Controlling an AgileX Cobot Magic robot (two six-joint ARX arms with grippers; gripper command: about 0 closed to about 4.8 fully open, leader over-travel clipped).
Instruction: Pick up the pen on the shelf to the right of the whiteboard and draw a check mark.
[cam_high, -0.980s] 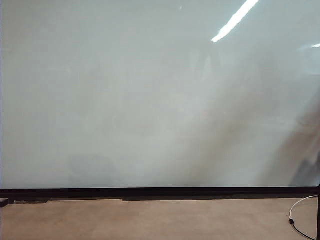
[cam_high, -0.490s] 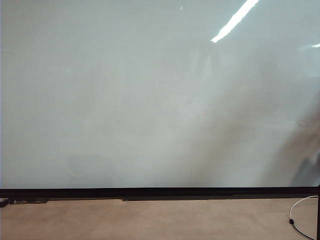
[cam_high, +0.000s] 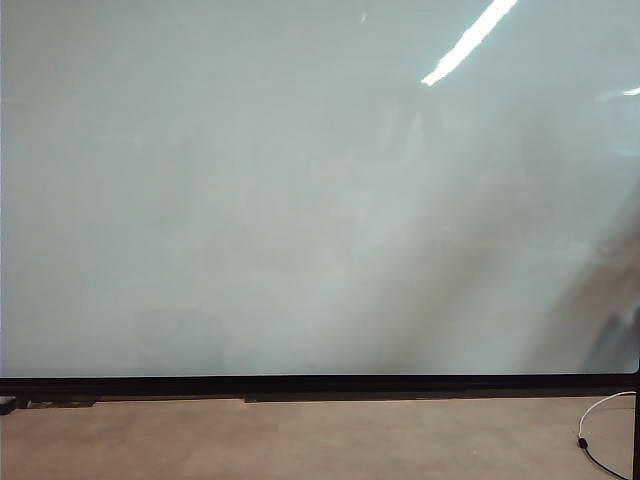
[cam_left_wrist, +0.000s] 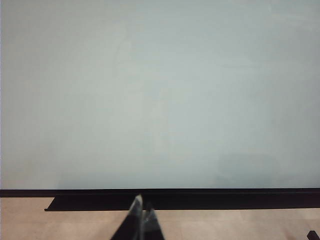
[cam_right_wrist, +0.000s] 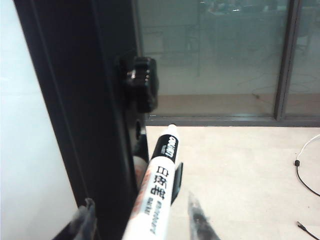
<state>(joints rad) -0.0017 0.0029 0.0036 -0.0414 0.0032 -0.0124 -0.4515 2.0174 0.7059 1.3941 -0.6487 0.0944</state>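
Right wrist view is showing the pen (cam_right_wrist: 159, 192) standing between the two fingertips (cam_right_wrist: 200, 220) of the right gripper (cam_right_wrist: 142, 220), its white barrel with black lettering running up to a black band near its far end. The jaws are standing spread wide, one fingertip on each side of the barrel with a gap showing on the side toward the floor, so nothing is being pinched. The pen is sitting just beside the black frame (cam_right_wrist: 75, 110) at the whiteboard's edge, below a black knob (cam_right_wrist: 142, 82) fixed to that frame. A strip of the whiteboard (cam_right_wrist: 30, 150) is showing on the other side of the frame, and a thin cable (cam_right_wrist: 302, 172) is lying on the beige floor beyond.

Left wrist view is showing the left gripper (cam_left_wrist: 141, 222) pointing at the whiteboard (cam_left_wrist: 160, 95), its jaws pressed together at the tips, near the board's black bottom rail (cam_left_wrist: 175, 196).

Exterior view is being filled by the whiteboard (cam_high: 300, 200), glossy and bare of any drawn line, with a light streak reflecting near its upper right. Neither gripper is appearing in this view.
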